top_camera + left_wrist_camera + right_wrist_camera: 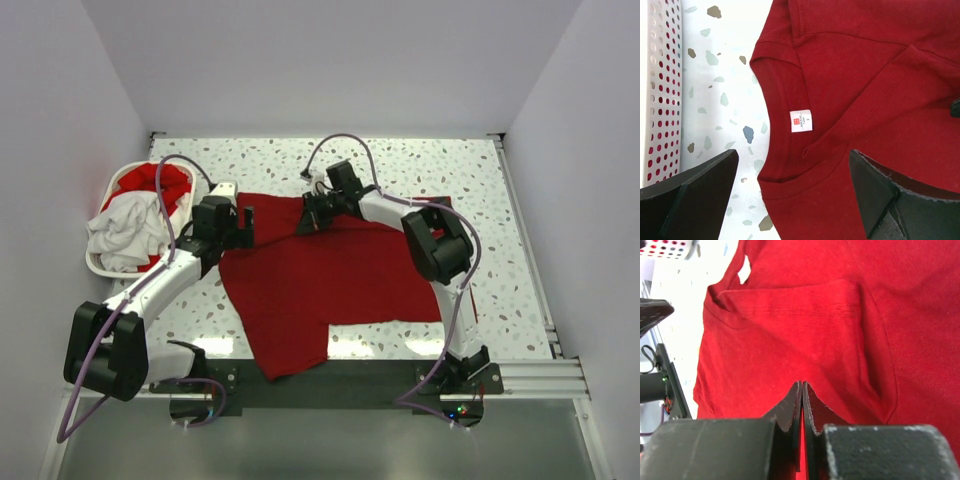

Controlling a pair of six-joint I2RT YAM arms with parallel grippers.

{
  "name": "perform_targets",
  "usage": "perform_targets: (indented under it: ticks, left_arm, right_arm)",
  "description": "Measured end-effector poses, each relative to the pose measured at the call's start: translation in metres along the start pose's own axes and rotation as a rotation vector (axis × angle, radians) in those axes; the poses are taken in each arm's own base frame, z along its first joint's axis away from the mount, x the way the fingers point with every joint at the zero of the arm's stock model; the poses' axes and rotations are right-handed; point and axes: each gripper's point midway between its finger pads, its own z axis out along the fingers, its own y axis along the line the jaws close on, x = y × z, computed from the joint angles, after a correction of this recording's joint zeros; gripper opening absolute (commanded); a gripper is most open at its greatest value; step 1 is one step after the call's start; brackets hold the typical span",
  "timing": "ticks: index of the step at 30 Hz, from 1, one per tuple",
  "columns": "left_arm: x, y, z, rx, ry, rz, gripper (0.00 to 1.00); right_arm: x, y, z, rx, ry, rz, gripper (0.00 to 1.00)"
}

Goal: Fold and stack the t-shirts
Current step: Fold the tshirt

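- A red shirt (330, 280) is spread on the table (450, 170), collar turned towards the basket (662, 75), with a white label (801, 120) sewn inside the neck.
- Cloth near its far edge is below the closed, empty fingers of the right gripper (802, 390).
- The left gripper (792, 175) is held wide open over the collar.
- A white shirt (125, 235) and a second red shirt (165, 185) are heaped in the basket.
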Motion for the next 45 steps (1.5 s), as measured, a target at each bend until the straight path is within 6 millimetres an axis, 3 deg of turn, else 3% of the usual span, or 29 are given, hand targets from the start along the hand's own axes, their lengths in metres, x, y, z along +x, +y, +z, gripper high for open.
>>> perform_targets:
  ticks: [3,6,10,13,16,20,26,31,38,45]
  left_arm:
    - [0.000,0.000,0.000,0.002,0.000,0.000,0.97]
    - [0.000,-0.001,0.000,0.003,0.000,0.000,0.98]
    - [0.000,-0.001,0.000,0.003,0.001,0.000,0.98]
    - [0.001,-0.001,0.001,0.003,0.004,0.001,0.98]
    - [0.003,-0.001,0.002,0.002,0.011,0.003,0.98]
    - [0.005,-0.001,0.004,0.003,0.020,0.005,0.99]
    - [0.007,-0.001,0.005,0.003,0.027,0.007,0.99]
    - [0.008,-0.001,0.005,0.003,0.029,0.007,0.99]
    - [0.008,-0.002,0.005,0.006,0.030,0.007,0.99]
    - [0.008,-0.002,0.006,0.005,0.031,0.008,0.99]
  right_arm:
    - [-0.005,0.005,-0.006,0.003,-0.011,-0.030,0.32]
    - [-0.010,0.005,-0.009,0.022,-0.027,-0.066,0.45]
    - [-0.020,0.004,-0.009,0.052,-0.047,-0.095,0.45]
    - [-0.042,0.007,-0.009,0.063,-0.087,-0.131,0.45]
    - [-0.066,0.007,-0.005,0.069,-0.132,-0.167,0.45]
    - [-0.075,-0.001,0.007,0.073,-0.142,-0.175,0.44]
    - [-0.052,-0.028,0.033,0.085,-0.082,-0.131,0.38]
    - [-0.053,-0.025,0.037,0.068,-0.080,-0.130,0.31]
    - [-0.050,-0.017,0.040,0.041,-0.068,-0.124,0.00]
    - [-0.033,-0.015,0.037,0.030,-0.039,-0.106,0.00]
